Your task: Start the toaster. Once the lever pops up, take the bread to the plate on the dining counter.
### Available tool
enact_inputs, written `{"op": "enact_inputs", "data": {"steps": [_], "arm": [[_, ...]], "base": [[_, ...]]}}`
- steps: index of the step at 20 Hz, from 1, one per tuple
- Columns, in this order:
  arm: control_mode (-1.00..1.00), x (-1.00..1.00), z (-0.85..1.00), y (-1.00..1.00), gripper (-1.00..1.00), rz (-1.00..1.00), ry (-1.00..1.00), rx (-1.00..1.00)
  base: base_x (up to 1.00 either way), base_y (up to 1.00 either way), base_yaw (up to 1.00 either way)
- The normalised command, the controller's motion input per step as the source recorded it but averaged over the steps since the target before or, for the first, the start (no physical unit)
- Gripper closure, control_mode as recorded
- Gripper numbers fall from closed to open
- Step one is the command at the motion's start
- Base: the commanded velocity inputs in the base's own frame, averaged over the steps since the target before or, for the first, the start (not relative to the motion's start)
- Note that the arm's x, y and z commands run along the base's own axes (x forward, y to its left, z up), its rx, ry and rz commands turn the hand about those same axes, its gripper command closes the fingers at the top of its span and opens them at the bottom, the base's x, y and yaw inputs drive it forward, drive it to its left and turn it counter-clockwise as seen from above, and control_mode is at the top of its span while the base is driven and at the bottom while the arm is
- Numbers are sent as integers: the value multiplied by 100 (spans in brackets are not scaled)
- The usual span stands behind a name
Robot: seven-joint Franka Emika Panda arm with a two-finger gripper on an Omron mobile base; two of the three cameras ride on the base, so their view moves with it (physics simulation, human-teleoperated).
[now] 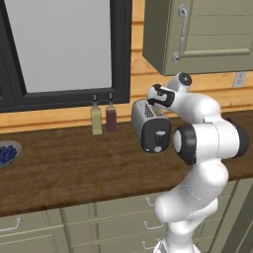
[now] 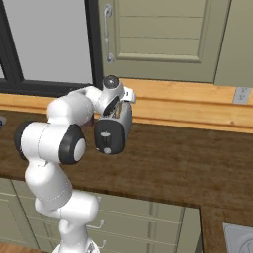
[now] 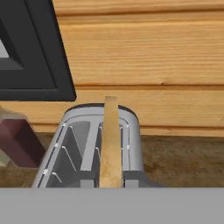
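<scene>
The silver-grey toaster [image 1: 143, 116] stands on the wood worktop by the back wall, its black end panel [image 1: 156, 136] facing me. The pale lever [image 1: 158, 134] sits on that panel. My gripper [image 1: 159, 109] reaches down onto the toaster's top, also seen from the other side [image 2: 118, 109]. In the hand view the bread [image 3: 111, 140], a thin tan slice on edge, rises out of the toaster's [image 3: 74, 148] right slot, straight along the line of my fingers; the fingertips themselves show on either side of it. The jaws look closed on the slice. The plate and the dining counter are out of view.
Two bottles, a yellow one [image 1: 97, 118] and a dark red one [image 1: 111, 116], stand just left of the toaster. A grey bowl of blue berries [image 1: 7, 153] sits at the far left. A wall cabinet [image 1: 207, 34] hangs overhead, with a dark-framed window [image 1: 64, 44] behind.
</scene>
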Motion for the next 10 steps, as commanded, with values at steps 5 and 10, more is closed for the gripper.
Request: {"op": "enact_inputs", "data": {"steps": [5,10], "arm": [[-100,-37,52,-13,100,0,1,0],[-100,-52,55,-12,100,0,3,0]], "base": [[0,0,0],[0,0,0]]}}
